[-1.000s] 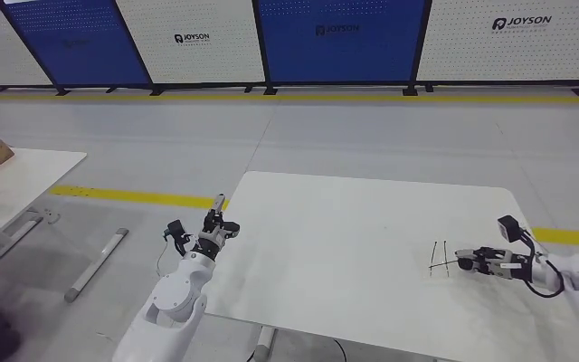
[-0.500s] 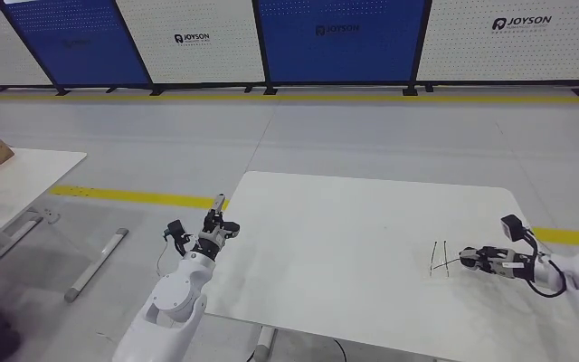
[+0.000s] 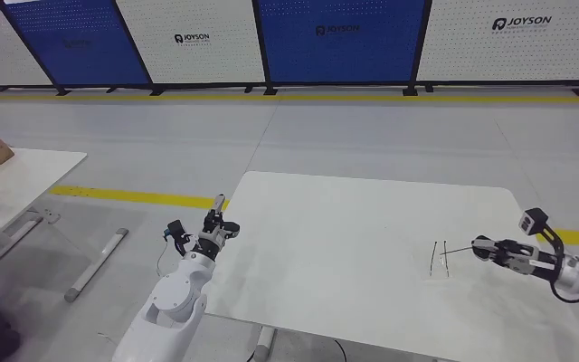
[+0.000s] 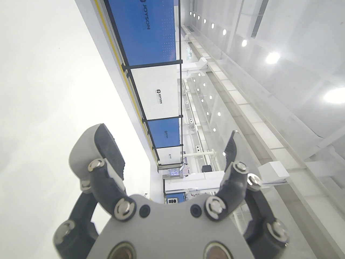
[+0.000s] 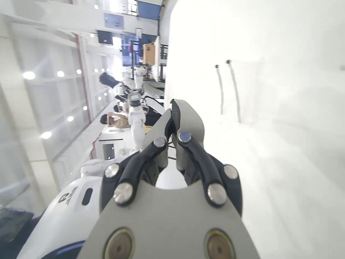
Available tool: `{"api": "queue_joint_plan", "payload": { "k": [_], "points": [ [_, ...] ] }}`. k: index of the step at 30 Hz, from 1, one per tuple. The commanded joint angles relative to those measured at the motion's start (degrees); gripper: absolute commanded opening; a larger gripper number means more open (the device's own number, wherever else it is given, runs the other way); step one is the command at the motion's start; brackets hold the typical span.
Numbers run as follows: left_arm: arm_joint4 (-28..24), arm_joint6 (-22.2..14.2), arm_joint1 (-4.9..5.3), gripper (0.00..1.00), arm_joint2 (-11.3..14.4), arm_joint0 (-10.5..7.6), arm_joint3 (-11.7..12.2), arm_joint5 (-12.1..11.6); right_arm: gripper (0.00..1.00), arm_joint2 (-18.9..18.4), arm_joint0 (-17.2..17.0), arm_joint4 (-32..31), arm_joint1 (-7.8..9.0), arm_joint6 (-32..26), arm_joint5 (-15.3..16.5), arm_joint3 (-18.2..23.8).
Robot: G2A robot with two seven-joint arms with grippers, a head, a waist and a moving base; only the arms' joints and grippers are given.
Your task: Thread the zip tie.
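Slippage is your likely risk: right end effector [image 3: 479,245] pinches the thin zip tie [image 3: 460,249] by its end; left end effector [image 4: 172,146] gapes wide, empty.

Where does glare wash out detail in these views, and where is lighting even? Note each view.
Right wrist view: the table glares near-white, leaving the two zip ties faint. Left wrist view: the ceiling lights flare and the table is bleached. Top view: even light, the ties plainly dark.
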State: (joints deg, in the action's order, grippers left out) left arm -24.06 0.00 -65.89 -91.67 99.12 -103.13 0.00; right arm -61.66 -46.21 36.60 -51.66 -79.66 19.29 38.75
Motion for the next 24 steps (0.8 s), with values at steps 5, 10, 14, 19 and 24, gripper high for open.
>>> {"api": "queue_joint_plan", "payload": {
  "k": [5, 10, 14, 19, 24],
  "points": [
    [0.0, 0.0, 0.0, 1.0, 0.0, 0.0, 0.0, 0.0, 0.0, 0.68, -2.25, 2.67, 0.84, 0.02, -0.86, 4.43],
    [0.0, 0.0, 0.0, 1.0, 0.0, 0.0, 0.0, 0.0, 0.0, 0.68, -2.25, 2.67, 0.84, 0.02, -0.86, 4.43],
    [0.0, 0.0, 0.0, 1.0, 0.0, 0.0, 0.0, 0.0, 0.0, 0.6, -4.23, 4.05, 0.47, 3.86, -1.61, 6.69],
    [0.0, 0.0, 0.0, 1.0, 0.0, 0.0, 0.0, 0.0, 0.0, 0.28, -8.02, 12.41, -0.74, 4.1, -1.57, 13.16],
    [0.0, 0.0, 0.0, 1.0, 0.0, 0.0, 0.0, 0.0, 0.0, 1.07, -10.26, 10.99, -1.58, 12.16, -0.77, 20.96]
  ]
}}
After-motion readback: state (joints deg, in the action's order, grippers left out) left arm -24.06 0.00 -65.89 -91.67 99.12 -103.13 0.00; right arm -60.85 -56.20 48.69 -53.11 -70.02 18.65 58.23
